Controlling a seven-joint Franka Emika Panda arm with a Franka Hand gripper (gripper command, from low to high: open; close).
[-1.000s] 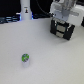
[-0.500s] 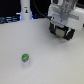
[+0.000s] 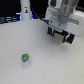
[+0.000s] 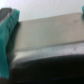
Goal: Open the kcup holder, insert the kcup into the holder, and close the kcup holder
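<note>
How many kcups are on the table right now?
1. The kcup stands alone on the white table, toward the exterior view's lower left, well apart from the gripper. Others may be hidden behind the arm.

- Arm: the visible lower part is a pale grey, rounded wrist section entering from the top edge of the exterior view.
- Hand housing: white, boxy, wider than the wrist section above it.
- End effector (image 3: 60, 36): dark, nearly black parts hang under the white housing; detail too blurred to resolve.
- Wrist view: teal-green pads (image 4: 8, 26) at the left and right edges, soft-looking, out of focus.
- No markings or screws legible.
</note>
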